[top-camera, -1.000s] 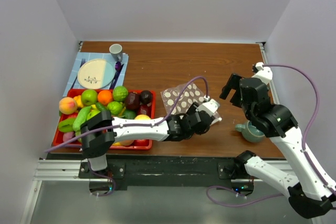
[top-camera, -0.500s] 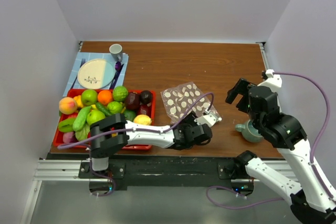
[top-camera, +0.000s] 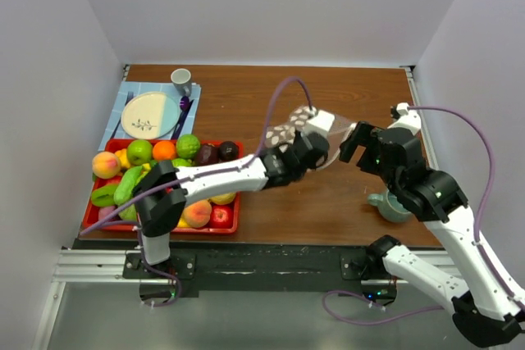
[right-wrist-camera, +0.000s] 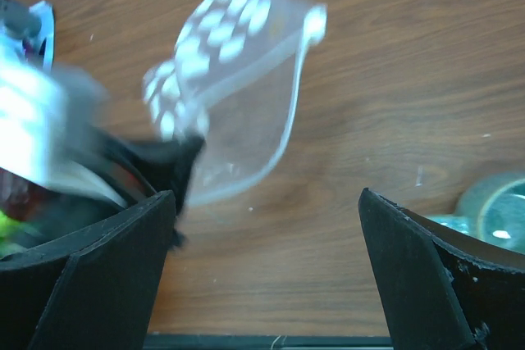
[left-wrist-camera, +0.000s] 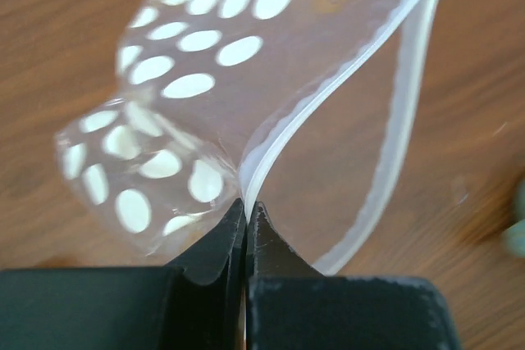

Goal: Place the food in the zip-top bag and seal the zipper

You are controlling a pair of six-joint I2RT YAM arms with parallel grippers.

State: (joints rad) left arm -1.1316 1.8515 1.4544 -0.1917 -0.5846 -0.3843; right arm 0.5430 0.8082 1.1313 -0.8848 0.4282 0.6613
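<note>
The zip-top bag (top-camera: 297, 125), clear with white dots, hangs lifted above the middle of the table. My left gripper (top-camera: 317, 145) is shut on its mouth edge. In the left wrist view the jaws (left-wrist-camera: 245, 206) pinch the zipper (left-wrist-camera: 328, 112), and the bag (left-wrist-camera: 205, 63) bulges open beyond them. My right gripper (top-camera: 354, 140) hovers just right of the bag, open and empty. In the right wrist view the bag (right-wrist-camera: 238, 63) sits ahead between the wide-apart fingers (right-wrist-camera: 107, 284). The food (top-camera: 164, 171), assorted fruits and vegetables, fills the red tray (top-camera: 236, 220) at the left.
A green teapot (top-camera: 392, 205) stands at the right near the front edge, under the right arm. A plate (top-camera: 149, 114) with cutlery and a grey cup (top-camera: 181, 81) sit on a blue mat at the back left.
My left gripper has shut on the bag's mouth edge and lifted the bag off the table, away from the front. The right gripper has barely moved.
</note>
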